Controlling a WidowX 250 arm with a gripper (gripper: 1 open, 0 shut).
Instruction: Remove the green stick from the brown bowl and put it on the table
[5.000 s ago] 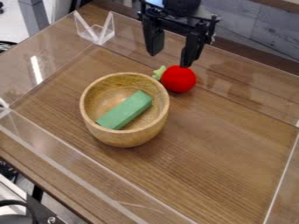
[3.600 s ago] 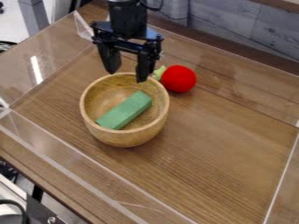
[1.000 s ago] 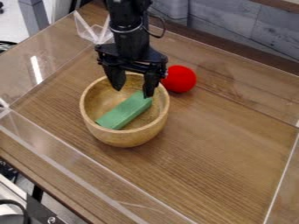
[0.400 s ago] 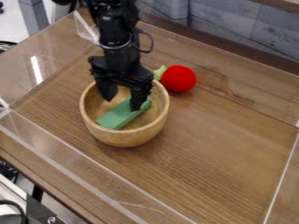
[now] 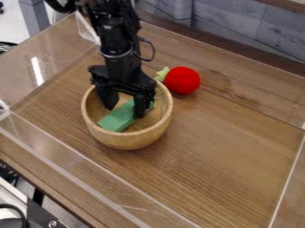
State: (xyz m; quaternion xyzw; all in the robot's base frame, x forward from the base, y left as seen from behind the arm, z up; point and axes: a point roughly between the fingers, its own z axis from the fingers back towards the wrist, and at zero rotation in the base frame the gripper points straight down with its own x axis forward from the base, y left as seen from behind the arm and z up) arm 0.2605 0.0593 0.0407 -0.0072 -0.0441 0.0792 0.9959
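The brown bowl point(image 5: 105, 132) sits left of centre on the table point(image 5: 215, 160). Inside it lies the green stick point(image 5: 116, 118), slanted from lower left to upper right, its upper end hidden behind my gripper. My gripper point(image 5: 124, 105) points straight down into the bowl, open, with one dark finger on each side of the stick's upper part. Whether the fingers touch the stick I cannot tell.
A red ball with a green stem point(image 5: 181, 80) lies just right of the bowl's far rim. Low clear acrylic walls point(image 5: 36, 142) edge the tabletop, and a clear acrylic piece point(image 5: 86, 28) stands at the back left.
My gripper has sunk from above the bowl's rim down into the bowl, over the stick, drifting slightly left. It stayed open. Bowl, stick and ball have not moved.
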